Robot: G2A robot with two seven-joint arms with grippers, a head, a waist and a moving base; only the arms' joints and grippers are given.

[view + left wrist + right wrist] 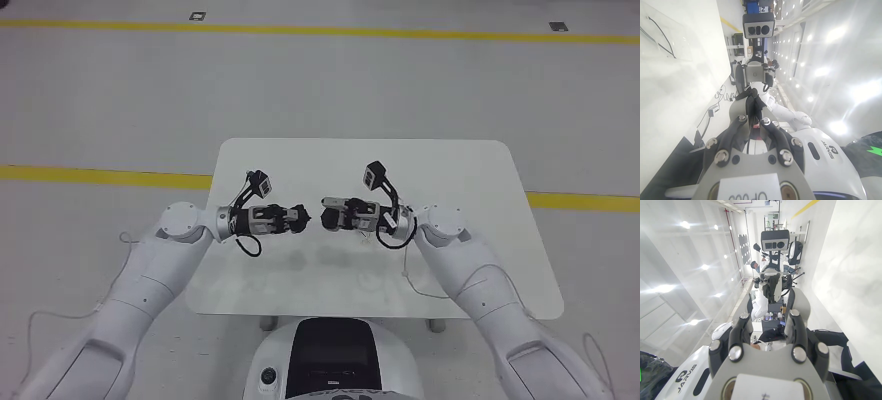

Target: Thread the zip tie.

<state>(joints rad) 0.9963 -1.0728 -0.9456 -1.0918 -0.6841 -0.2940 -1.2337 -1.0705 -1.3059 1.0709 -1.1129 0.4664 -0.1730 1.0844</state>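
Note:
Both arms are held above the white table (450, 180), their grippers pointing at each other a small gap apart. My left gripper (303, 217) is shut, and in its own wrist view a black strip, the zip tie (748, 94), sticks out bent at its fingertips (751, 97). Facing it is my right gripper (325, 213). The right wrist view shows its two fingers spread (772, 302) with nothing between them. Beyond them I see the left gripper (772, 291) end-on, its dark pads pressed together. How the tie's ends lie is too small to tell.
A clear sheet (677, 43) with thin black strands (662, 34) lies on the table, off to one side of the grippers. Cables (715, 109) hang past the table's edge. Yellow floor lines (100, 176) run behind the table.

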